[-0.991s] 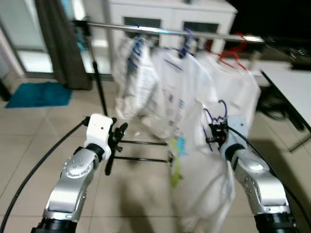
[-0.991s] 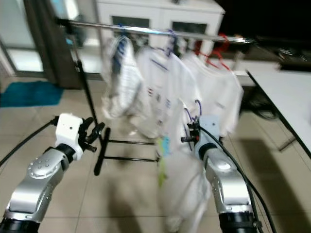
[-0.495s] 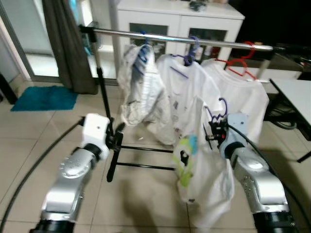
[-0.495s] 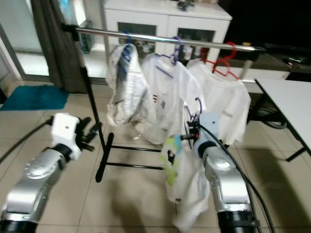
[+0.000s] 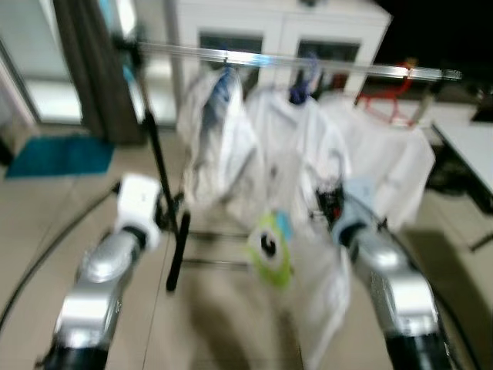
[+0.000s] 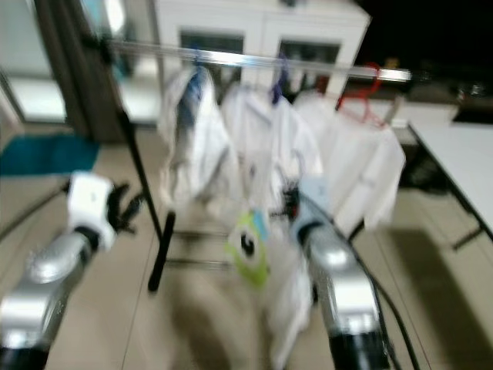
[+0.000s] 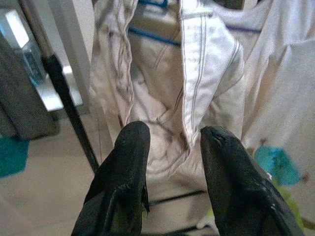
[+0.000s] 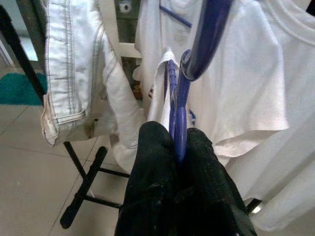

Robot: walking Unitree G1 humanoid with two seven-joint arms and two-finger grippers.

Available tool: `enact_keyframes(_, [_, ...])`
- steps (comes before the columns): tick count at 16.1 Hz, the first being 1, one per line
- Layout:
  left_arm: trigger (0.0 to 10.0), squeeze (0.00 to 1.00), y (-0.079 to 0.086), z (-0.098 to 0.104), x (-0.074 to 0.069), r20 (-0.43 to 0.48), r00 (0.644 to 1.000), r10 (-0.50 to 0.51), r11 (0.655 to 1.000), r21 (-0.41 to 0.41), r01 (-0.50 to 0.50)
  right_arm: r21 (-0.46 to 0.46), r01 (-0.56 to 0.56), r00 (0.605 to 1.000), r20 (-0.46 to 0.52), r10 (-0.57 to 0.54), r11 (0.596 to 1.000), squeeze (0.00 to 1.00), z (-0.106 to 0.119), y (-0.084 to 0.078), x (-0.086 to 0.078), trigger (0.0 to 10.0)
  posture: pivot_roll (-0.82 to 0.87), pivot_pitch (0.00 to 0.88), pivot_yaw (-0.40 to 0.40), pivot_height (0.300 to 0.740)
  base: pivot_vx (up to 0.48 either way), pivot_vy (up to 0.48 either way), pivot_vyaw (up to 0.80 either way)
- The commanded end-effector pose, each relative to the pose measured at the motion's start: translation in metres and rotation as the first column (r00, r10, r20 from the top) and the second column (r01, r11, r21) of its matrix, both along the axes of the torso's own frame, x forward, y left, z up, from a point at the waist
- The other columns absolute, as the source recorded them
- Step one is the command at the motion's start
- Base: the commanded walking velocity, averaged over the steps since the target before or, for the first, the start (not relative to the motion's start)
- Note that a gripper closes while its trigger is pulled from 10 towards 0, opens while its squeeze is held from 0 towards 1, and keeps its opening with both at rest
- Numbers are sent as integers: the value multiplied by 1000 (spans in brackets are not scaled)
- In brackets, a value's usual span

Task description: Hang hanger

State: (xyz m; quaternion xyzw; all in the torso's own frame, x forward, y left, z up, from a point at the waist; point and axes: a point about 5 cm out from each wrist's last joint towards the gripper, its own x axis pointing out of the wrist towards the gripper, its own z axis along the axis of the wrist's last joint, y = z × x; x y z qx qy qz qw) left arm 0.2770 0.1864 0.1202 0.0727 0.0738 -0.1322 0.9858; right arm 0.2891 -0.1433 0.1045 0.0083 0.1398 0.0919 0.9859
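Observation:
The picture is blurred. My right gripper (image 8: 179, 142) is shut on the neck of a purple hanger (image 8: 178, 105) that carries a white T-shirt (image 5: 323, 285) with a green print (image 5: 269, 247). It holds the hanger in front of the clothes rack, below the silver rail (image 5: 308, 65). My left gripper (image 7: 170, 137) is open with nothing between its fingers, near the rack's black upright pole (image 5: 154, 154) and facing a hung white denim garment (image 7: 197, 73).
On the rail hang a white denim garment (image 5: 219, 139), a white shirt on a purple hanger (image 5: 296, 131) and a white shirt on a red hanger (image 5: 389, 146). Behind stands a white cabinet (image 5: 269, 31). A dark curtain (image 5: 92, 69), a teal mat (image 5: 58, 154) and a white table (image 5: 470, 146) flank the rack.
The whole picture has shifted and blurred, so the camera is moving. The held shirt has swung and its green print has risen. Both grippers keep their state.

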Motion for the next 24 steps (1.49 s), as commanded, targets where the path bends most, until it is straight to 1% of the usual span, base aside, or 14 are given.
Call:
enact_keyframes(1, [10000, 0, -11, 0, 1, 1, 999, -37, 999, -8, 37, -15, 37, 999, 34, -37, 999, 0, 6, -13, 1, 10000, -47, 0, -46, 740, 307, 0, 0])
enact_keyframes(7, [10000, 0, -10, 0, 1, -4, 999, -45, 999, 2, 45, -14, 33, 999, 34, -32, 999, 0, 6, -12, 1, 10000, -38, 0, -44, 740, 309, 0, 0])
enact_keyframes(9, [10000, 0, -11, 0, -1, -8, 999, -51, 999, 10, 52, -6, 21, 999, 32, -21, 1000, 0, 5, -9, 1, 10000, -32, 0, -46, 740, 307, 0, 0])
enact_keyframes(10, [10000, 0, -10, 0, -1, -9, 999, -53, 999, 13, 53, -5, -3, 1000, 31, 3, 1000, 0, 5, -6, 1, 10000, -30, 0, -49, 740, 307, 0, 0])
enact_keyframes(11, [10000, 0, -10, 0, -1, -10, 998, -54, 998, 15, 54, -5, -56, 998, 25, 56, 998, 0, 4, -1, -1, 10000, -29, 0, -49, 740, 307, 0, 0])
enact_keyframes(12, [10000, 0, -9, 0, -1, -10, 998, -56, 998, 16, 56, -2, -154, 988, 10, 154, 988, 0, 3, 5, -6, 10000, -29, 0, -50, 740, 307, 0, 0])
enact_keyframes(13, [10000, 0, -10, 0, -2, -12, 998, -60, 998, 18, 60, -7, -226, 974, 6, 226, 974, 0, 2, 9, -10, 10000, -28, 0, -50, 740, 311, 0, 0])
enact_keyframes(15, [10000, 0, -11, -1, -3, -15, 997, -70, 997, 24, 70, 5, -340, 940, 11, 340, 941, 0, 4, 10, -19, 10000, -30, 0, -51, 740, 307, 0, 0])
enact_keyframes(16, [10000, 0, -11, -2, -3, -16, 997, -73, 997, 25, 73, 4, -365, 931, 16, 365, 931, 0, 5, 10, -21, 10000, -30, 0, -51, 740, 311, 0, 0])
enact_keyframes(18, [10000, 0, -12, -2, -4, -19, 997, -78, 997, 26, 79, -12, -363, 932, 15, 363, 932, 0, 6, 6, -21, 10000, -32, 0, -50, 740, 307, 0, 0])
enact_keyframes(20, [10000, 0, -12, -3, -4, -22, 996, -84, 996, 28, 84, -52, -313, 950, 1, 313, 948, 0, 4, -2, -18, 10000, -34, 0, -49, 740, 309, 0, 0])
enact_keyframes(21, [10000, 0, -13, -3, -3, -23, 996, -87, 996, 30, 88, -50, -265, 964, 11, 266, 963, 0, 6, -4, -14, 10000, -34, 0, -49, 740, 307, 0, 0])
enact_keyframes(23, [10000, 0, -14, -4, -3, -23, 996, -90, 995, 33, 91, -65, -245, 969, 27, 247, 967, 0, 9, -4, -11, 10000, -33, 0, -51, 740, 307, 0, 0])
enact_keyframes(24, [10000, 0, -13, -3, -3, -21, 996, -91, 995, 35, 91, -90, -236, 969, 56, 242, 968, 0, 13, 2, -8, 10000, -32, 0, -51, 740, 307, 0, 0])
